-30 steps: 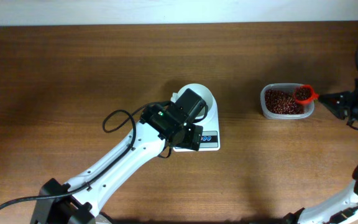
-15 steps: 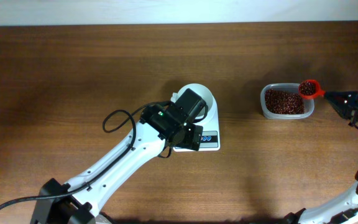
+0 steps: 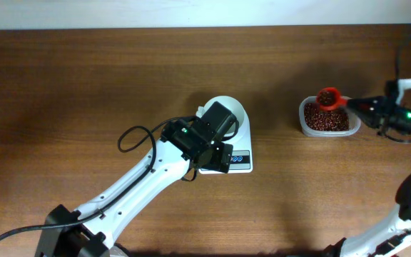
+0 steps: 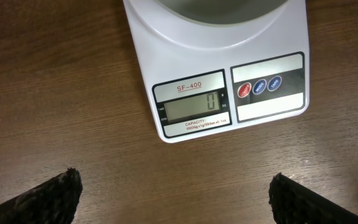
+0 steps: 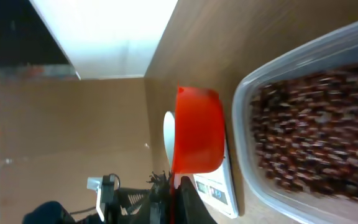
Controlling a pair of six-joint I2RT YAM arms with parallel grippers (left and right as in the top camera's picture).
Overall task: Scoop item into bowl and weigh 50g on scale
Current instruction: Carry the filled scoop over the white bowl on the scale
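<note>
Overhead, one scale point(image 3: 238, 160), one bowl point(image 3: 238, 111) — right hand point(image 3: 358, 105) gripping one scoop point(image 3: 327, 97), left hand point(image 4: 174, 194) agape

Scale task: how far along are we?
Done: bowl sits on the scale, display reads 0. In hand: right hand holds a red scoop loaded with beans above the tub. Left: carry it over, pour into the bowl, repeat until 50 g.

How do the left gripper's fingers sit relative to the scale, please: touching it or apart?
Apart. The left wrist view shows bare table between both fingertips of the left gripper and the near edge of the scale.
</note>
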